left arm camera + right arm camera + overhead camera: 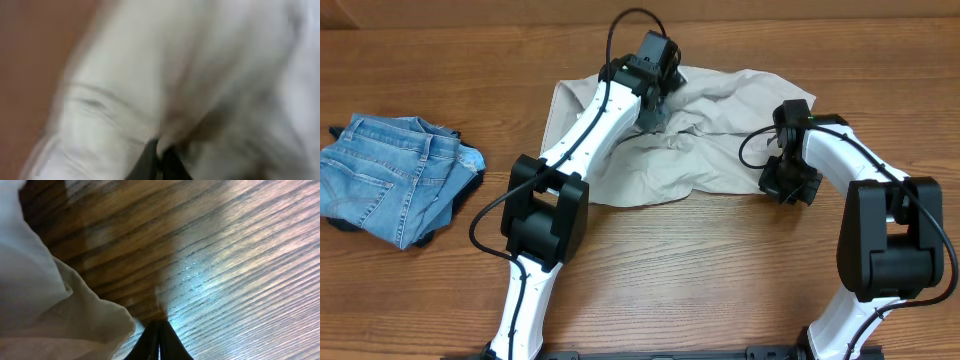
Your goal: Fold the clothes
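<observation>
The beige shorts (720, 135) lie crumpled on the wooden table at centre. My left gripper (656, 112) reaches over their upper middle. In the blurred left wrist view its fingers (160, 150) are closed on a raised fold of the shorts (150, 75). My right gripper (790, 185) is at the shorts' lower right edge. In the right wrist view its fingers (159, 326) are pressed together over bare wood, with nothing seen between them, and the shorts' edge (45, 305) lies just to their left. The light-blue jeans (390, 175) lie folded at the far left.
The wooden table (720, 280) runs across the whole view. Both arm bases stand at the front edge. A dark cloth shows under the jeans.
</observation>
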You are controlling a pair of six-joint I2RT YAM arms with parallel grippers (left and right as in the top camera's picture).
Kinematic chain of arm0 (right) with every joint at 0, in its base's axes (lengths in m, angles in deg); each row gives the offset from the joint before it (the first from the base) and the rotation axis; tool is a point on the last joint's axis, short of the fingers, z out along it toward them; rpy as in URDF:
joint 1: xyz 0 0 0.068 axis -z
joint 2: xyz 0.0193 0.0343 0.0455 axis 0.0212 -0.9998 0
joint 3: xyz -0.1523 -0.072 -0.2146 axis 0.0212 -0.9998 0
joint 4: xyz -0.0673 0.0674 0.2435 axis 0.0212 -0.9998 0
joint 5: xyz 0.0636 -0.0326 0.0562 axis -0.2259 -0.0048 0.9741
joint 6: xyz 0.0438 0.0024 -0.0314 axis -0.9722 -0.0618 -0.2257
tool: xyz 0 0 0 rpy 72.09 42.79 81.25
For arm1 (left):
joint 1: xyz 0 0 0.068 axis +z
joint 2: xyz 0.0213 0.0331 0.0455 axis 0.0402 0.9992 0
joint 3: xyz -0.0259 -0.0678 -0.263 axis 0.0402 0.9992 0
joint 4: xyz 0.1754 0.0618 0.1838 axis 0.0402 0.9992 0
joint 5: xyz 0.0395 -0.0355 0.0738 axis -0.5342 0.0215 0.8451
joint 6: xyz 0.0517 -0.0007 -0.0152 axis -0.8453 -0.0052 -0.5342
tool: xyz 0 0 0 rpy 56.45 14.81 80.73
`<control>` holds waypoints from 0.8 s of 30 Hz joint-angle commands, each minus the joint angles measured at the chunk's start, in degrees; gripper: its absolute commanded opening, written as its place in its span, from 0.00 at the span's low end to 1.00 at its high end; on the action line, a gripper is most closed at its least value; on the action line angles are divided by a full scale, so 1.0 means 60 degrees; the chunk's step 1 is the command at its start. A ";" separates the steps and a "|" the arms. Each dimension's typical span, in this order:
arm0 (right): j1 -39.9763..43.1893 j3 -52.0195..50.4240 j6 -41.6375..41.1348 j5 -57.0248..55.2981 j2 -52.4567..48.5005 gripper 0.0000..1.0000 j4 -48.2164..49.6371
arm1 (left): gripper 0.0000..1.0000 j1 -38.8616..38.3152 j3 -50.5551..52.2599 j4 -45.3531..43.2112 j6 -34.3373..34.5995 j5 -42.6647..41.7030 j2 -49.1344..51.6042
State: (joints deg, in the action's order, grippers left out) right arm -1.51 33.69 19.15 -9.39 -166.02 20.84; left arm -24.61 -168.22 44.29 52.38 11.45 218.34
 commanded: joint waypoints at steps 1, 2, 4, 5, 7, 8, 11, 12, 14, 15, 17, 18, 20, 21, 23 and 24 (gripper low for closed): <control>0.0029 -0.0146 -0.0004 -0.0076 0.0073 0.05 -0.0244 | 0.04 0.1239 -0.0729 -0.2029 0.3464 0.4626 0.0007; 0.0029 -0.0146 0.0102 -0.0084 0.0073 0.05 -0.0423 | 0.04 0.1894 -0.1315 -0.1774 0.4237 0.3421 0.0007; 0.0029 -0.0146 0.0098 -0.0076 0.0073 0.05 -0.0481 | 0.11 0.2703 -0.1978 -0.0980 0.5446 0.1916 0.0007; 0.0029 -0.0146 0.0098 -0.0073 0.0073 0.05 -0.0474 | 0.54 0.3056 -0.2051 -0.0729 0.5533 0.1020 0.0007; 0.0029 -0.0146 0.0098 -0.0073 0.0073 0.05 -0.0481 | 1.00 0.3300 -0.2051 -0.0098 0.5421 0.0459 0.0007; 0.0029 -0.0146 0.0095 -0.0073 0.0073 0.05 -0.0488 | 1.00 0.3297 -0.2051 0.0095 0.4816 0.0459 0.0004; 0.0029 -0.0146 0.0098 -0.0069 0.0073 0.05 -0.0525 | 1.00 0.3016 -0.2397 0.0980 0.3555 0.0838 -0.0040; 0.0029 -0.0146 0.0098 -0.0073 0.0073 0.05 -0.0517 | 1.00 0.2914 -0.2663 0.1585 0.3515 0.0903 -0.0095; 0.0029 -0.0146 0.0841 0.0306 0.0073 0.10 -0.0280 | 1.00 0.2732 -0.3333 0.3024 0.3497 0.0892 -0.0430; 0.0029 -0.0142 0.1938 0.1381 0.0073 0.20 0.0018 | 1.00 0.2681 -0.3614 0.3453 0.3118 0.0892 -0.0667; 0.0058 -0.0135 0.3140 0.3526 0.0091 0.36 0.0590 | 0.90 0.2670 -0.4244 0.4641 0.2973 0.0688 -0.1300; 0.0055 -0.0135 0.3355 0.4193 0.0091 0.37 0.0947 | 0.87 0.2674 -0.4517 0.5391 0.3402 0.0390 -0.1759; 0.0055 -0.0135 0.3588 0.4929 0.0113 0.37 0.1399 | 0.84 0.2721 -0.4546 0.6936 0.4284 -0.0350 -0.2364; 0.0055 -0.0135 0.3734 0.5136 0.0168 0.38 0.1526 | 0.82 0.2732 -0.4539 0.7566 0.4546 -0.0612 -0.2371; 0.0058 -0.0135 0.3836 0.5264 0.0535 0.40 0.1723 | 0.82 0.2732 -0.4105 0.8630 0.4830 -0.0980 -0.2215; 0.0058 -0.0135 0.3829 0.5264 0.0874 0.41 0.1756 | 0.82 0.2732 -0.3519 0.8641 0.4874 -0.1239 -0.2186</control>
State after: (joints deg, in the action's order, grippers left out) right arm -1.07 33.14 40.20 18.74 -165.40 30.74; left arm -8.55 -194.76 95.28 78.09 9.24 202.88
